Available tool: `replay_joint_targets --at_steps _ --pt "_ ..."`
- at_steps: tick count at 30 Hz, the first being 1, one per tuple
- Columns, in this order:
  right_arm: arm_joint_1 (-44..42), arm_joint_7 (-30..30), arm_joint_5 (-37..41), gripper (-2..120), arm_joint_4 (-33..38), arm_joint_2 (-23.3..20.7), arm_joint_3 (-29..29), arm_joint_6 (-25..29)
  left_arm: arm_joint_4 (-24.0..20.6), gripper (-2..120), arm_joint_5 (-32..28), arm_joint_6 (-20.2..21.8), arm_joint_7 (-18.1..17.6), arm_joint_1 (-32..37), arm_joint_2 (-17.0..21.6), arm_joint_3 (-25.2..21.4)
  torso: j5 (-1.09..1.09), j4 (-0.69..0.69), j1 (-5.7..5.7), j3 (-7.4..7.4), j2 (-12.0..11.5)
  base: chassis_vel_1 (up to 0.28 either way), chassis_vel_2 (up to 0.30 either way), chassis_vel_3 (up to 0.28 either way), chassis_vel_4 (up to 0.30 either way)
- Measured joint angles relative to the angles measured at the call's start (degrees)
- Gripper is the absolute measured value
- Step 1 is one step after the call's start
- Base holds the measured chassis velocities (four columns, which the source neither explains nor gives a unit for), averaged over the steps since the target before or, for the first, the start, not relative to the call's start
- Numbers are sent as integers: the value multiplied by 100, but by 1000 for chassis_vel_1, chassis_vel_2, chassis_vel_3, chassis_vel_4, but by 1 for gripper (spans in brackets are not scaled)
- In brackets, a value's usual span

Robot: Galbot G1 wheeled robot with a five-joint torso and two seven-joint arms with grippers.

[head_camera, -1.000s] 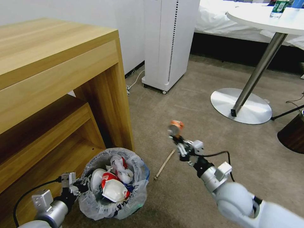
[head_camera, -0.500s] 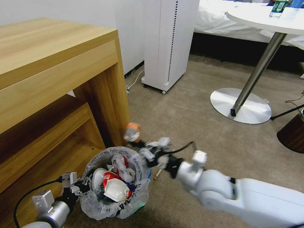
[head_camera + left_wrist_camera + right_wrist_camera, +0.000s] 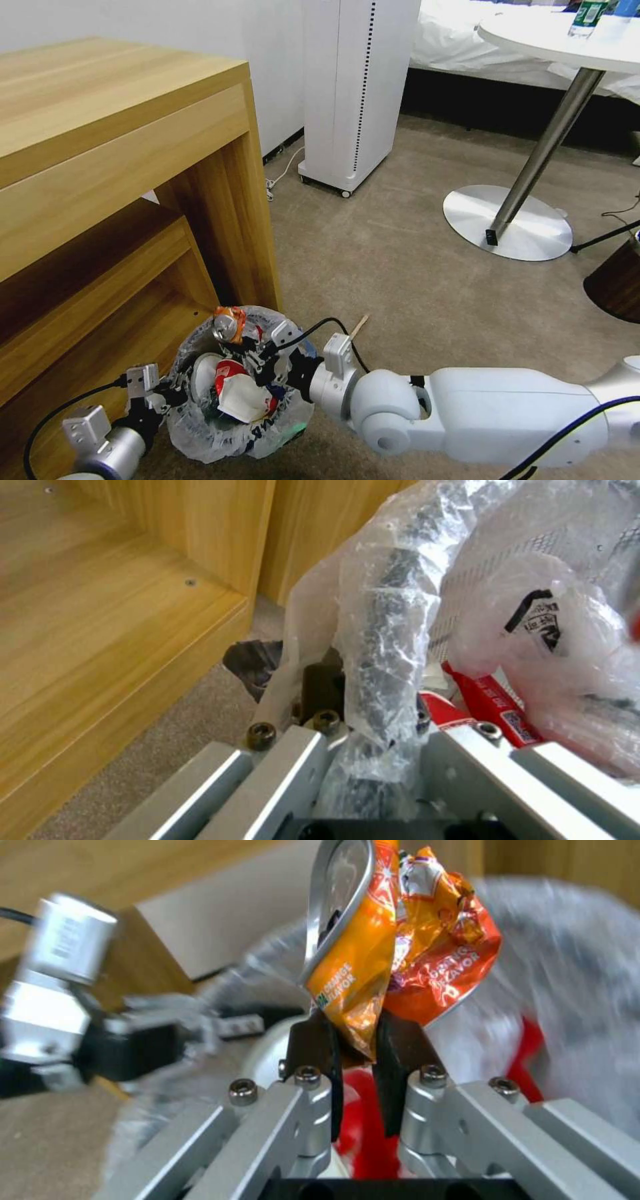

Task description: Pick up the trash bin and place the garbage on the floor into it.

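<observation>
The trash bin (image 3: 203, 437), lined with a translucent bag, hangs low beside the wooden desk and holds white slippers (image 3: 241, 400) and red wrappers. My left gripper (image 3: 168, 395) is shut on its rim; the left wrist view shows the bag-wrapped rim (image 3: 383, 680) pinched between the jaws. My right gripper (image 3: 245, 345) reaches over the bin's opening, shut on a crushed orange can (image 3: 228, 323). The right wrist view shows the can (image 3: 393, 955) clamped upright in that gripper (image 3: 357, 1040). A thin wooden stick (image 3: 359, 327) lies on the beige floor (image 3: 413, 280) behind the right arm.
A wooden desk (image 3: 133, 153) with open shelves stands at the left, close to the bin. Farther back are a white tower appliance (image 3: 353, 93) with a cable, a round table's metal base (image 3: 510, 223), and a dark round object (image 3: 617, 280) at the right edge.
My right arm has swung left and down with the orange can, from above the open carpet to over the bin's mouth. The left gripper and the bin have hardly moved.
</observation>
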Motion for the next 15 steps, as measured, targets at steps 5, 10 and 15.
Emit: replay_joint_targets --at_steps 5,10,15 --pt "-102 263 133 10 -103 91 -45 -143 -5 1 0 -29 7 16 -29 -19 0 -1 0 0 0 0 0 0 0" --pt "-229 522 261 13 -287 252 -16 -279 -1 1 12 -48 15 26 -55 -25 0 -1 0 0 0 0 0 0 0" --pt "-314 477 202 34 -214 223 16 -293 96 1 29 -53 18 -31 -58 -16 0 -1 0 0 0 0 0 0 0"
